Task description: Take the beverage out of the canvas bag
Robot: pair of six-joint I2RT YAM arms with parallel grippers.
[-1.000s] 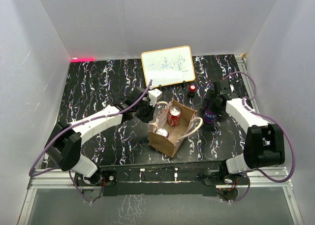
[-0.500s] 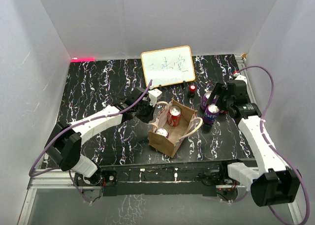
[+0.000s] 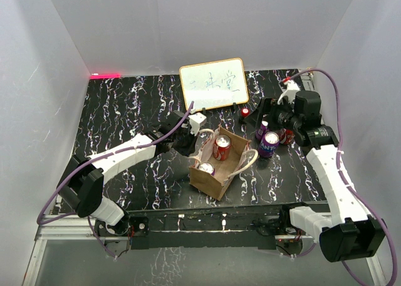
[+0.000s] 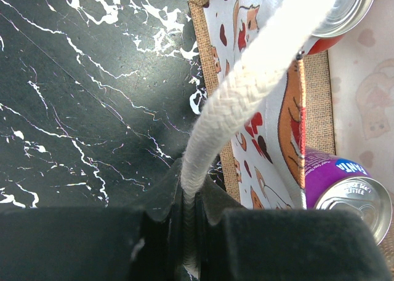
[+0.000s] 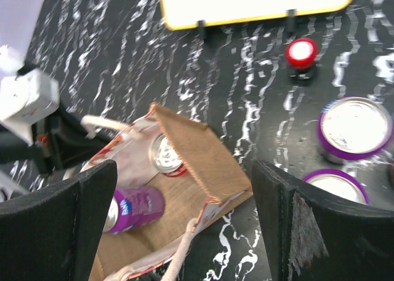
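Top external: right tool [image 3: 271, 116] withdrawn from purple can [image 3: 270, 144].

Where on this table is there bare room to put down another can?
The far-left table, between the left wall and the white board, is bare. So is the near-right strip between the canvas bag and the right arm. Right of the bag it is crowded: purple cans, a red-topped thing.

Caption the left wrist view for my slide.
Left gripper shut on the white rope handle of the canvas bag, purple can and red can inside.
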